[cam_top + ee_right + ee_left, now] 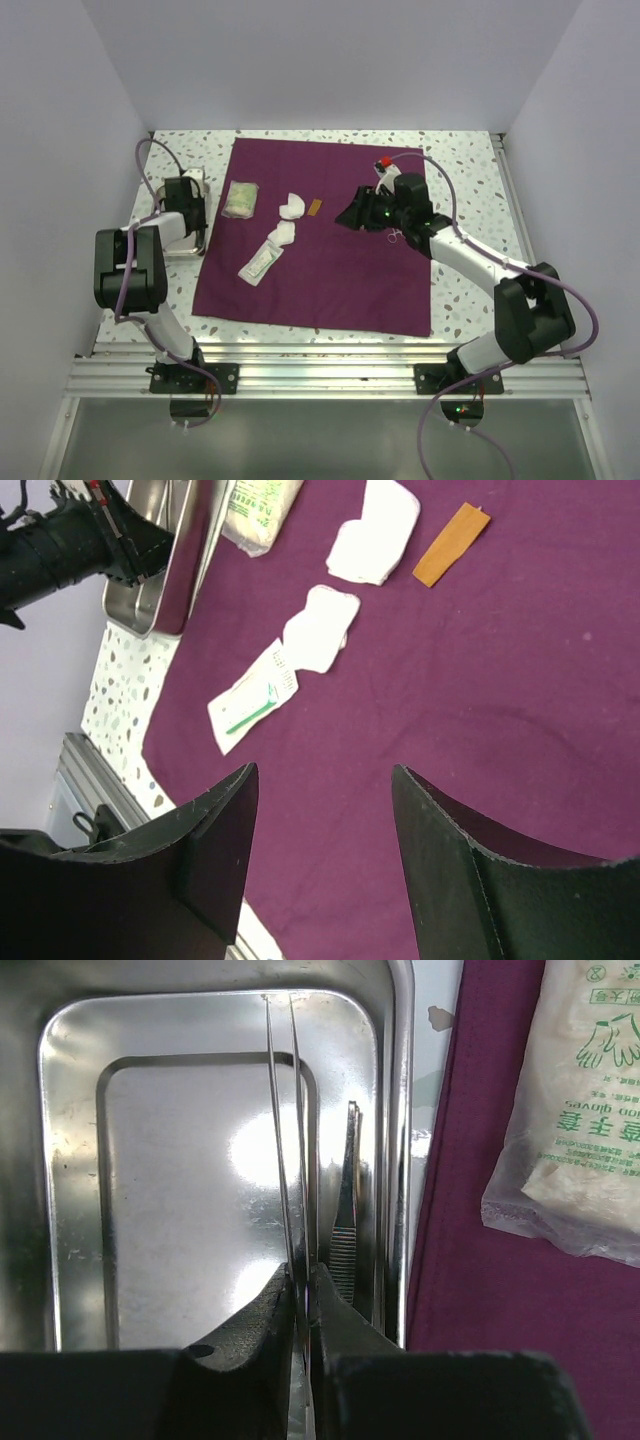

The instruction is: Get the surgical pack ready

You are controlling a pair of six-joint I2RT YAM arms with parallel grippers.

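Purple cloth (330,270) is laid out flat and unfolded on the speckled desk (460,170). Everything else is placed relative to it.

- Steel tray (180,1210) is set on the desk just off the cloth's left edge, toward its far corner.
- Left fingers (262,1328) are held over the tray, nearly together, with thin tweezers (282,1160) passing between the tips. Clamped or just slack around them: cannot be told. The tweezers' points are aimed at the tray's far wall.
- Ribbed forceps (346,1210) are lying in the tray, along the wall nearest the cloth.
- Glove packet (241,198) (green print) is lying on the cloth near its far-left corner.
- Two gauze pads (375,535) (322,628) are lying on the cloth's left half, with a flat packet (252,697) touching the nearer pad.
- Orange strip (452,544) is lying just right of the farther pad.
- Right fingers (205,855) are held above the cloth's middle, wide apart, nothing between them.
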